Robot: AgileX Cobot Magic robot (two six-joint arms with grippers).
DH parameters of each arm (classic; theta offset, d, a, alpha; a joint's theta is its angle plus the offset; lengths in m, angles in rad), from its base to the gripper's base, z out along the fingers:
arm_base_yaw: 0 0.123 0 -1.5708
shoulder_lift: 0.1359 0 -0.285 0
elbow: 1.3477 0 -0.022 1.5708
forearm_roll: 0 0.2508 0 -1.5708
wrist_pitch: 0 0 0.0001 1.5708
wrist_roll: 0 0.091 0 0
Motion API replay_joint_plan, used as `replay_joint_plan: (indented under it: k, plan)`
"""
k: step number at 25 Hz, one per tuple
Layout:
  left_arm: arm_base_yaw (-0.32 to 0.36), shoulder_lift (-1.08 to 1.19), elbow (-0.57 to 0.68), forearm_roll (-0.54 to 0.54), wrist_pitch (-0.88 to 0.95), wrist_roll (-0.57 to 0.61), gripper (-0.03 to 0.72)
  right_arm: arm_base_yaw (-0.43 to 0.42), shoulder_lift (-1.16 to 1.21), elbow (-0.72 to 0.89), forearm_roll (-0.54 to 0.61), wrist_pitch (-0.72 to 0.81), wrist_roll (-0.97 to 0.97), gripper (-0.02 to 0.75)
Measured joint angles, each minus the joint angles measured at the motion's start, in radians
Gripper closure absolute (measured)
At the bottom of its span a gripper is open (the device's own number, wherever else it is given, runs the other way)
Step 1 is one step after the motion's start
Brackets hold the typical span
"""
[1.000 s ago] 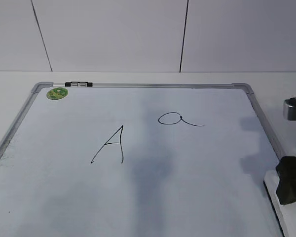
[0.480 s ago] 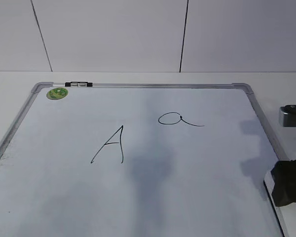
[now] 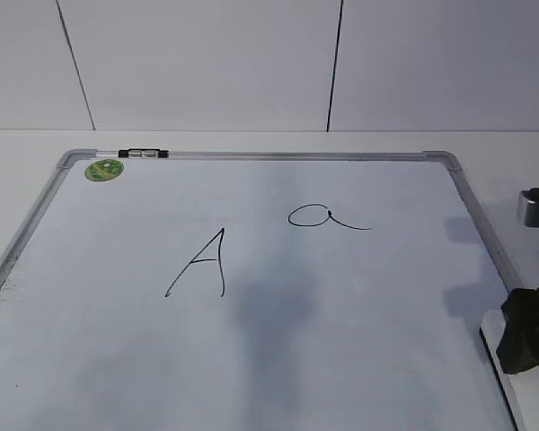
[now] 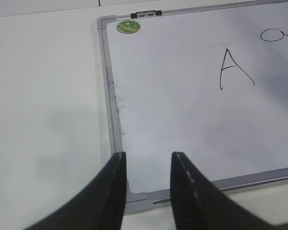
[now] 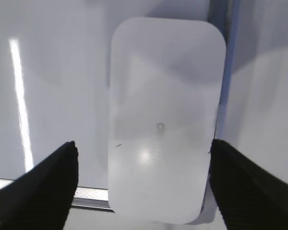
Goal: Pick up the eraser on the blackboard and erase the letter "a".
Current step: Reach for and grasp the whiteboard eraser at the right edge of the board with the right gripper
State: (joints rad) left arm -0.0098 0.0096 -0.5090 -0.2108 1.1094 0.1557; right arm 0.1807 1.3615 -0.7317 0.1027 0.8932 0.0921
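Both right gripper (image 5: 143,189) fingers (image 5: 38,191) spread wide, now shifted slightly outward, straddling eraser (image 5: 165,120) at blackboard (image 3: 251,359) near-right corner. Not yet clamped; letter "a" (image 3: 328,217) untouched. Left gripper (image 4: 148,191) parted, empty.

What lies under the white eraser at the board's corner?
The eraser rests on the blackboard, overlapping its frame near the corner. Anything beneath the eraser itself is covered.

I count one blackboard (image 3: 36,220), with two marks on it: one capital "A" (image 3: 200,263) and one letter "a" (image 3: 326,217). One green magnet (image 3: 104,169), one marker (image 3: 144,153), one eraser (image 5: 165,117) (seen best from my right wrist camera). Two grippers: left gripper (image 4: 148,158), right gripper (image 5: 144,148).
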Motion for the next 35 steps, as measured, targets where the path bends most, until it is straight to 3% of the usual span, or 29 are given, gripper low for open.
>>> replay_joint_plan:
  k: [9,17,35]
  plan:
    - [0.000,0.000,0.000,0.000,0.000,0.000,0.454,0.000,0.000,0.000,0.019,0.006,-0.032,0.064]
    - [0.000,0.000,0.000,0.000,0.000,0.000,0.454,0.000,0.010,0.000,-0.033,0.066,0.008,0.069]
    - [0.000,0.000,0.000,0.000,0.000,0.000,0.453,0.000,0.078,0.000,-0.013,0.001,0.017,0.082]
